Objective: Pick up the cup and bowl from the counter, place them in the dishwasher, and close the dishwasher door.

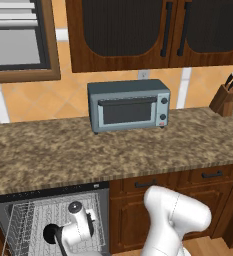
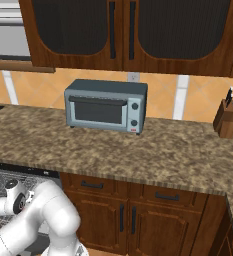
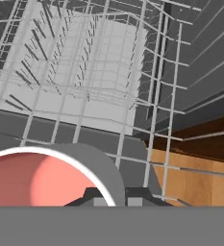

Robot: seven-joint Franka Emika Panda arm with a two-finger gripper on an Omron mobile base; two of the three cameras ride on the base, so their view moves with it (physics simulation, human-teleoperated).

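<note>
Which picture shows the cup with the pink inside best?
The hand view. The cup sits big and close there, its pink inside and white rim plain to see, with the dishwasher rack behind it. In both base views the white arm is down at the rack, and I can't make the cup out.

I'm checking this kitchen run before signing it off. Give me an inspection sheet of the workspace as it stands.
Surface: brown speckled counter, nothing of the job on it.
Job's things: cup, grey with pink inside, sits at the white wire rack of the open dishwasher; bowl nothing seen.
Clutter: grey toaster oven and knife block at the back of the counter.
Grippers: gripper low in the rack, fingers at the cup's rim; whether it grips or has let go cannot be told.
Cables: nothing seen.
Surroundings: wooden drawers, dark wall cabinets, tiled wall, wall socket.
</note>
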